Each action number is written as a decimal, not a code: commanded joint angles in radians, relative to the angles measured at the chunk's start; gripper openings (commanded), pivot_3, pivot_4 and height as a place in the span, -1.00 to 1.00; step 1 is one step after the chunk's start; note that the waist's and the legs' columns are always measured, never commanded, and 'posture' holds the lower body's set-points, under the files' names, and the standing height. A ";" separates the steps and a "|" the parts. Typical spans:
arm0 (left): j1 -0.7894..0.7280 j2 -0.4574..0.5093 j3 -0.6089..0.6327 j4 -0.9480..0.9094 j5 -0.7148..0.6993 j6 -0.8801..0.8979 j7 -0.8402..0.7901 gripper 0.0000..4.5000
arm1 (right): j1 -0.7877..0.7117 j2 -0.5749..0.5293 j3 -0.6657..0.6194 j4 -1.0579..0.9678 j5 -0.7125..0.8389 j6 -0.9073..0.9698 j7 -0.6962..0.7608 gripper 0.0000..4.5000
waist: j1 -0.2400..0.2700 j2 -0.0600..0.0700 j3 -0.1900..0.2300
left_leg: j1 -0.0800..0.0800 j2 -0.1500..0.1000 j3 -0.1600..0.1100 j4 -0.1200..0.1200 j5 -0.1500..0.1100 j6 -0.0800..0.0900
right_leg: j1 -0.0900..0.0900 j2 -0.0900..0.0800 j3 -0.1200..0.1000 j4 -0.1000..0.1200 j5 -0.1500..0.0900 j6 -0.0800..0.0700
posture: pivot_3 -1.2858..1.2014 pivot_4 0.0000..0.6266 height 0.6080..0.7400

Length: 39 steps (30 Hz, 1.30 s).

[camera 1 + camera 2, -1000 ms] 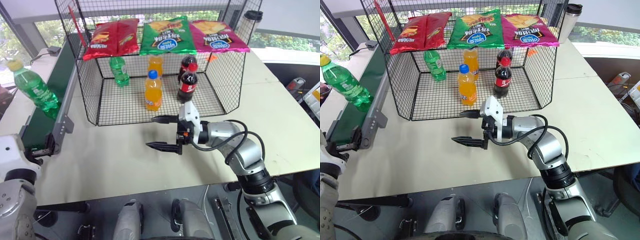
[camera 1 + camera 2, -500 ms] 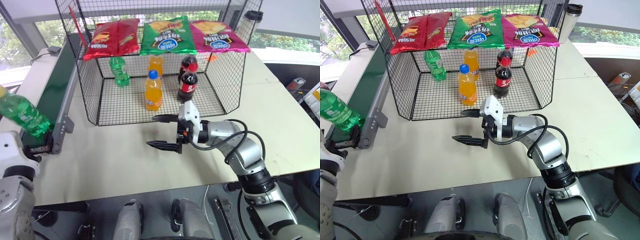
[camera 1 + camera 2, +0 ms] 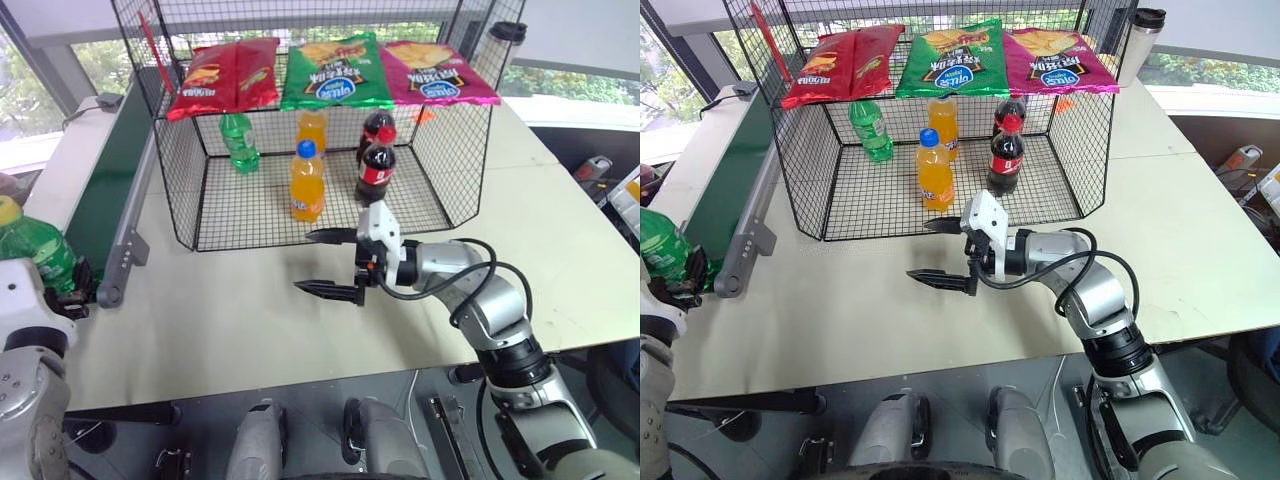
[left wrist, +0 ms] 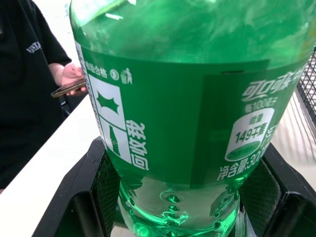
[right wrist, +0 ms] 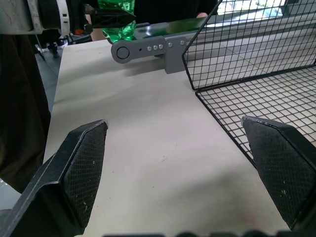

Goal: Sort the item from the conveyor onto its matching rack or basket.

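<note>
the left gripper [image 4: 173,197] is clamped on the green bottle [image 3: 30,255] at the near end of the conveyor [image 3: 105,190], by the table's [image 3: 220,330] left edge; its black fingers [image 4: 94,187] press the bottle's lower body from both sides. the bottle stands roughly upright with its yellow cap up. most of the left arm is cut off at the frame's edge, so its pose is hard to read.

the right arm reaches in from the right side with the elbow bent, forearm lying level over the table's middle, and the right gripper [image 3: 325,262] points toward the conveyor. its jaws stand wide apart and hold nothing, just in front of the open near side of the wire basket [image 3: 180,150].

in the left wrist view the bottle's cap and shoulder are cut off. its green label carries chinese characters, a white panel and small print too blurred to make out. a person [image 4: 24,74] in a dark top stands behind it, partly hidden, holding a phone.

inside the basket stand a green-capped green bottle [image 3: 238,140], two orange bottles [image 3: 306,182] and two cola bottles [image 3: 376,165]. three chip bags [image 3: 335,72] lie on the shelf above; their brand print is too small to read.
</note>
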 commanded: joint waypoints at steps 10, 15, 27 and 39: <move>-0.107 0.090 0.083 -0.095 -0.049 0.000 0.002 0.19 | -0.018 0.001 -0.002 -0.020 0.004 -0.011 0.007 1.00 | -0.001 0.000 0.000 | -0.001 0.000 0.000 0.000 0.000 0.000 | 0.000 0.000 0.000 -0.001 0.001 0.001 | 0.03 -0.52 1.00; -0.124 0.155 0.029 -0.163 -0.176 0.072 -0.082 0.19 | -0.018 -0.001 -0.005 -0.019 -0.001 -0.011 0.000 1.00 | -0.001 0.000 0.000 | -0.001 0.000 0.000 0.000 0.000 0.000 | 0.000 0.000 0.000 -0.001 0.000 0.000 | 0.03 -0.52 1.00; -0.316 0.153 -0.386 -0.009 -0.111 0.001 -0.130 0.19 | -0.021 0.011 -0.001 0.019 -0.037 -0.036 -0.024 1.00 | 0.000 0.000 0.000 | 0.000 -0.001 0.000 0.000 0.000 0.000 | 0.000 0.001 0.000 -0.001 0.002 0.003 | 0.03 -0.52 1.00; -0.587 -0.029 -0.646 0.522 0.216 -0.270 -0.021 0.19 | -0.010 0.002 0.000 0.031 -0.055 -0.055 -0.028 1.00 | -0.001 0.000 0.000 | -0.001 0.000 0.001 0.000 0.000 0.000 | 0.000 0.001 -0.001 -0.001 0.002 0.004 | 0.03 -0.52 1.00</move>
